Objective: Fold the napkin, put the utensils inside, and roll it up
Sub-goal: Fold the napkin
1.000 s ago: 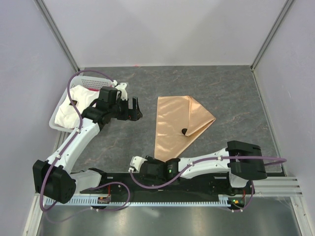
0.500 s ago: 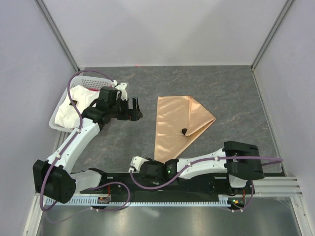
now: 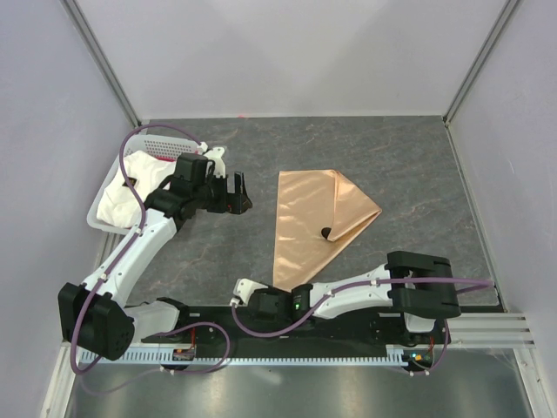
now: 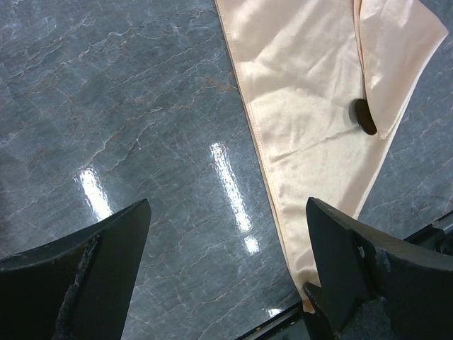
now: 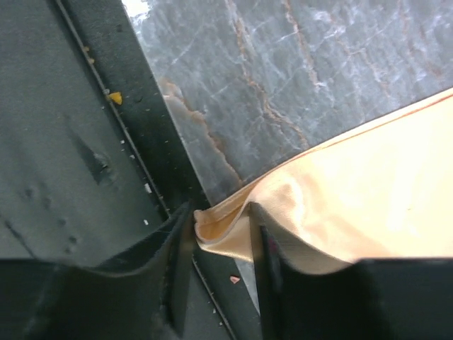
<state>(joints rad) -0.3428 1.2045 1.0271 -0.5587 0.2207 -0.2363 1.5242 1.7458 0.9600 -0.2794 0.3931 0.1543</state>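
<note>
Overhead view of a grey marbled table (image 3: 409, 165). The peach-tan napkin (image 3: 309, 218), folded into a long tapering shape, lies at the centre of the frame. The rounded black head of a spoon (image 3: 326, 232) peeks out from under its folded flap. In the right wrist view, the right gripper (image 5: 219, 234) is narrowed around the napkin's near corner at the lower centre, with bunched cloth pressed between both fingers. The left gripper (image 3: 237, 193) hovers left of the napkin with its jaws spread wide, holding nothing. A white basket (image 3: 104, 209) containing a white cloth (image 3: 130, 187) sits at the left edge.
</note>
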